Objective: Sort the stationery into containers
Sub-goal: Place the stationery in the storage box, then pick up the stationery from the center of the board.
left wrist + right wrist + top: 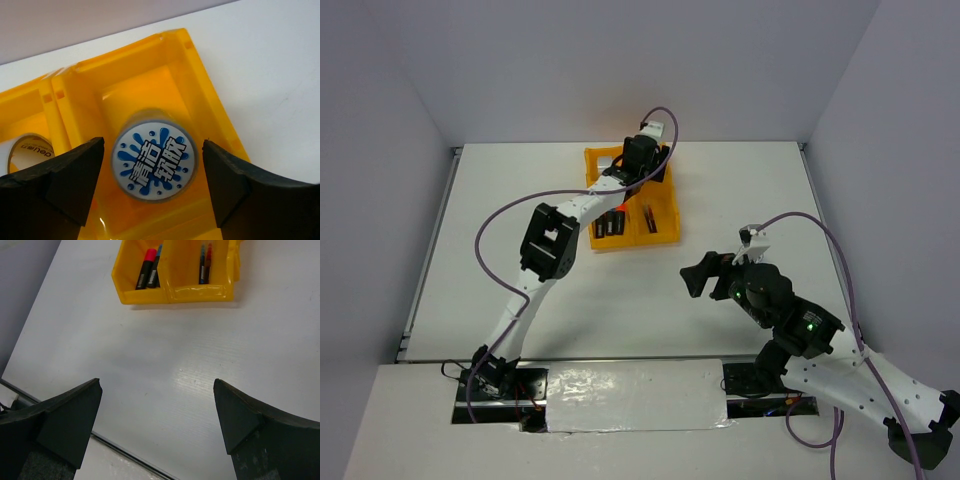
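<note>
Left end effector [152, 150] flanks roll [154, 162]; axis toward camera.

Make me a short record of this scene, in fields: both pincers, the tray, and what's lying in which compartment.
left pincer: open, over the tray's far side, fingers either side of the roll, not touching it
right pincer: open, empty, over the table
tray: yellow, divided
blue-white roll: lying in one compartment
tape ring: in the compartment beside the roll
pink-capped highlighter: shares a near compartment with a blue-capped one
pens: two, in the adjoining compartment
</note>
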Controlling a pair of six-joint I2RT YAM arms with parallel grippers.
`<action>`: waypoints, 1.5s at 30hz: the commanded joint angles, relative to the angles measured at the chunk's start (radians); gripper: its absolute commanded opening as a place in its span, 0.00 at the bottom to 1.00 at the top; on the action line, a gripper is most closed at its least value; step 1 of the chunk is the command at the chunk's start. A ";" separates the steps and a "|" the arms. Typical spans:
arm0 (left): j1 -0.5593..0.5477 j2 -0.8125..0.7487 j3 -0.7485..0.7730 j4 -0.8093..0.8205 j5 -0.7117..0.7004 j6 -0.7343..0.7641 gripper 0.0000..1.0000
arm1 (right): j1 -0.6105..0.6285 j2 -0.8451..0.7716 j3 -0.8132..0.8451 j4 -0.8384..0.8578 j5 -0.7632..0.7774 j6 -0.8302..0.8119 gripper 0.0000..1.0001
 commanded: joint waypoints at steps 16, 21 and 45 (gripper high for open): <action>-0.025 -0.379 0.023 -0.143 -0.116 -0.105 0.99 | -0.298 0.245 0.025 0.055 -0.064 -0.071 1.00; -0.002 -0.600 -0.139 -0.474 -0.155 -0.292 0.99 | -0.440 0.449 0.133 -0.044 -0.007 -0.121 1.00; -0.071 -1.564 -1.180 -0.732 -0.049 -0.391 0.99 | -0.767 0.735 0.184 0.057 -0.123 -0.193 1.00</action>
